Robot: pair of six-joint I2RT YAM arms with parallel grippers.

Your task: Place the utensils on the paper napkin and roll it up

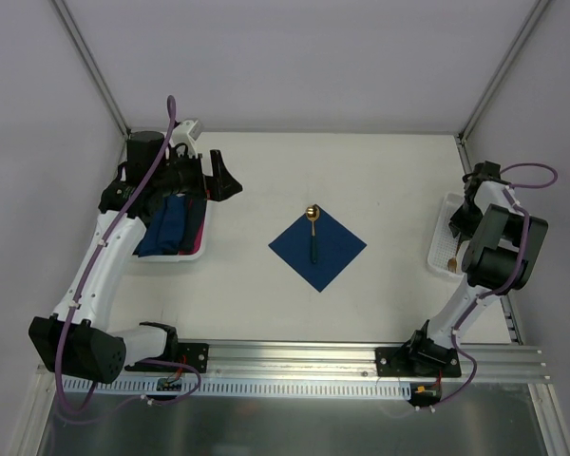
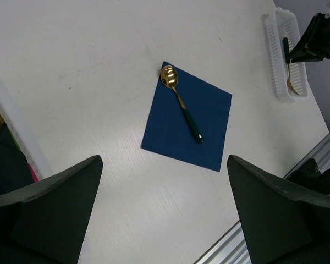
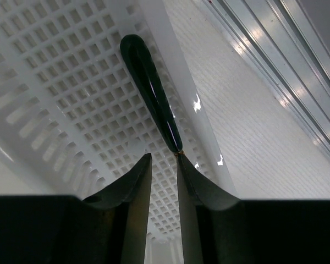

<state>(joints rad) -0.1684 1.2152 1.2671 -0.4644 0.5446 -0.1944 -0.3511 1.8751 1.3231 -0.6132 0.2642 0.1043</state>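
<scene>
My right gripper [image 3: 164,159] is close to the table. Its fingers [image 3: 126,209] stand almost together, with only a thin slit between them, low inside the white basket [image 3: 55,82]. A dark green utensil handle [image 3: 151,82] runs straight away from the fingertips, and its narrow end meets the tip of one finger (I cannot tell whether it is actually pinched). My left gripper [image 2: 164,159] is spread wide and carries nothing. Ahead of it, between its two fingers, the paper napkin [image 2: 170,126] lies flat with a gold-bowled spoon [image 2: 181,102] resting on it.
</scene>
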